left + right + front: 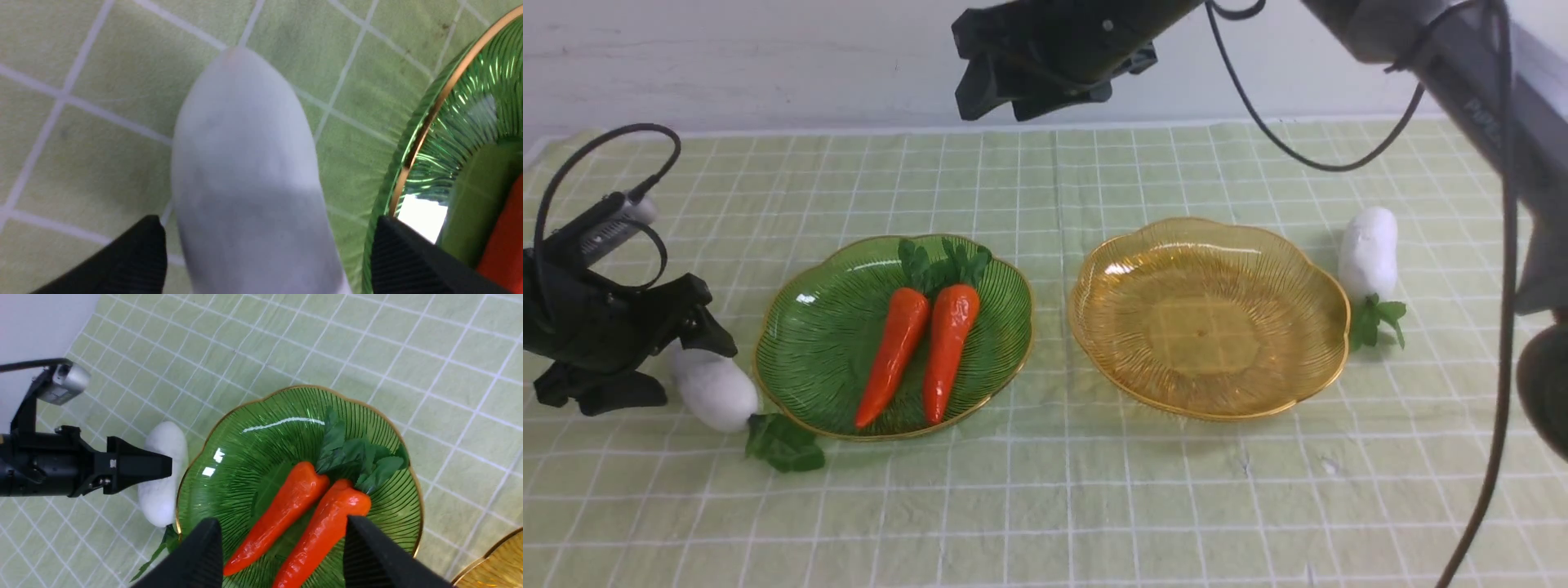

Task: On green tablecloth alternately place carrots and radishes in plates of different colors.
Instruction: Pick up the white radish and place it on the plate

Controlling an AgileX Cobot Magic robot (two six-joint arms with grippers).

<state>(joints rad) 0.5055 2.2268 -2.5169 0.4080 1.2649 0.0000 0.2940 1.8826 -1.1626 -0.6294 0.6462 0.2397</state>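
Two carrots (894, 355) (947, 351), glossy orange, tapered and topped with crinkled green leaves, lie side by side and touching in the green plate (800, 343). This is a translucent ribbed dish with a scalloped gold rim. The right jaws hang high over them, spread wide and gripping nothing. In the right wrist view both carrots run through the gap between the two black fingers (196, 559). The amber plate (1209, 318), of the same ribbed, scalloped make, sits off to one side of those jaws.

The left jaws are down at the surface, parted and straddling the first radish (715, 388), a plump matt-white oblong with limp green leaves (784, 445) at one end. In the left wrist view the radish fills most of the gap. One ribbed black finger (408, 265) stands clear of it, over the green plate's rim; whether the other finger touches it I cannot tell.

The second radish (1368, 249) lies on the green tablecloth (1045, 506) just beside the amber plate's rim, well apart from both jaws. The cloth is pale, lightly creased and crossed by a thin white grid.

Pale letters on the right arm's grey link (1474, 106) are too blurred and cropped to read.
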